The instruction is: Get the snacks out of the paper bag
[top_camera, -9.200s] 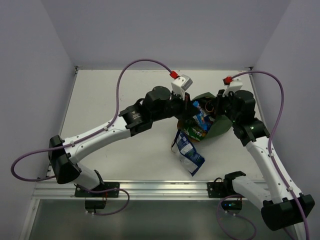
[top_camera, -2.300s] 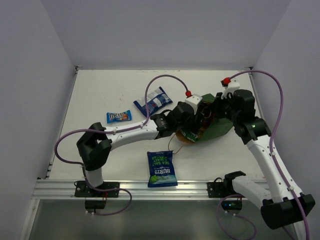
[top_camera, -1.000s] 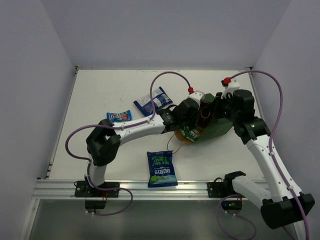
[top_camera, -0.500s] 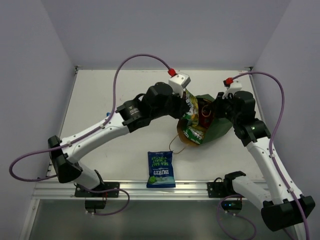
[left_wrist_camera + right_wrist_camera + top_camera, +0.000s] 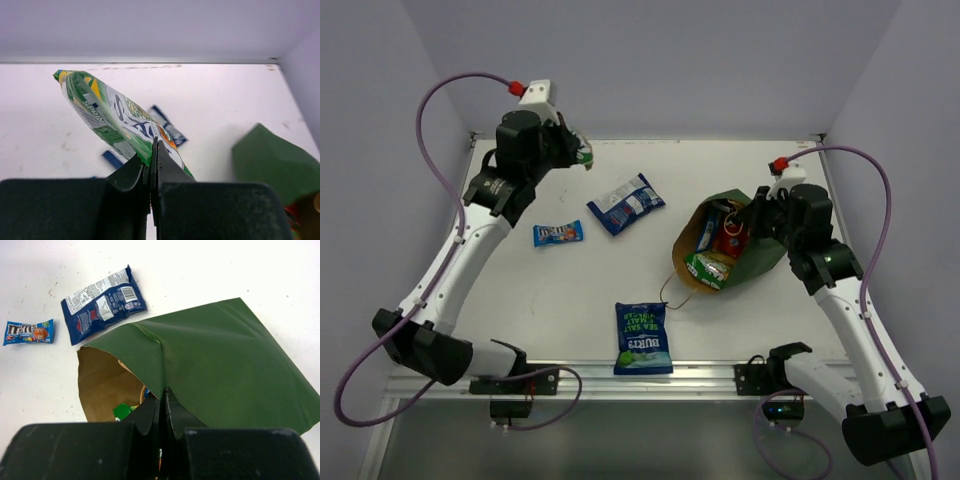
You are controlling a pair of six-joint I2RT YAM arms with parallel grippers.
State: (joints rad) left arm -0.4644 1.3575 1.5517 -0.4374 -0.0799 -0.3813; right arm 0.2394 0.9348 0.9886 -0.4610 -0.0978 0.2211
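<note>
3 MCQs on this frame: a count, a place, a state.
1. Packets on the table outside the paper bag: A) one B) three C) five
2. The Burts packet lies: A) near the table's near edge B) far left corner C) against the right wall
3. The left gripper is: A) open B) shut on the green-white packet C) shut on a cord

1B: blue crisp bag, M&M's packet, Burts packet. 2A: it is the packet closest to the near edge. 3B: wrist view shows it pinching the packet.
</note>
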